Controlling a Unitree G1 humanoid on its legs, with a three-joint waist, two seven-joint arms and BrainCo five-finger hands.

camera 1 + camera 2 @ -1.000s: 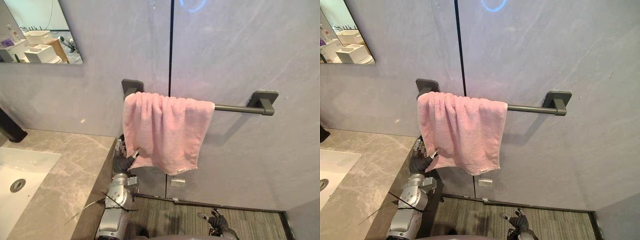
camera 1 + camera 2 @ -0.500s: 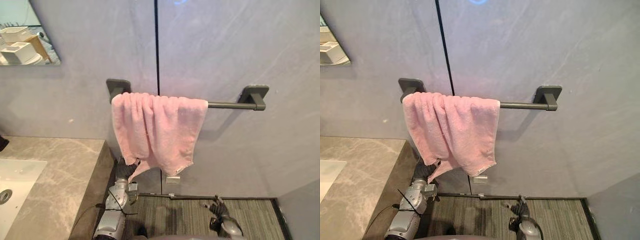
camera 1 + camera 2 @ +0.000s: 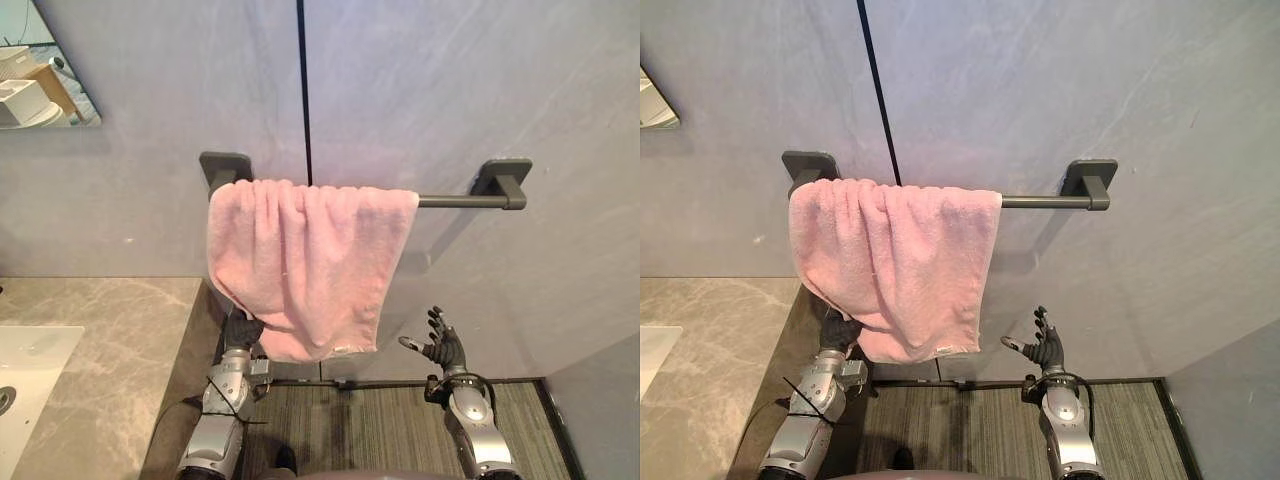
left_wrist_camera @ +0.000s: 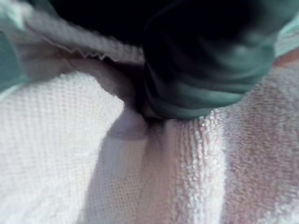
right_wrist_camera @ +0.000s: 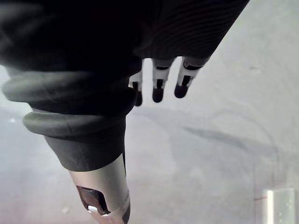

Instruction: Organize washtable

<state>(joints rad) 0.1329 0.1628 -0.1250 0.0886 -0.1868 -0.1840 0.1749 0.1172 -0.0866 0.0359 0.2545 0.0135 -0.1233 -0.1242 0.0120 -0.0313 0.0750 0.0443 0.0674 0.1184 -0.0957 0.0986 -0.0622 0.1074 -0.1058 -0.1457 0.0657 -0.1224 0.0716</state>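
Observation:
A pink towel (image 3: 305, 260) hangs bunched over the left part of a dark wall bar (image 3: 460, 200). My left hand (image 3: 240, 330) is up at the towel's lower left corner, curled on the cloth, and the edge there is drawn toward it. In the left wrist view the towel (image 4: 70, 154) lies right against the hand's dark cover. My right hand (image 3: 440, 345) is raised with spread straight fingers (image 5: 158, 88), holding nothing. It stays a little right of the towel's lower right corner, apart from it.
A grey marble counter (image 3: 100, 370) with a white sink (image 3: 30, 350) lies at the left, its end just beside my left arm. A mirror (image 3: 40, 90) hangs at the upper left. The grey wall (image 5: 224, 140) is close ahead, with striped carpet (image 3: 370, 430) below.
The camera has swung right. My left hand has curled onto the towel's lower left corner. My right hand has risen from near the floor to beside the towel's lower right corner.

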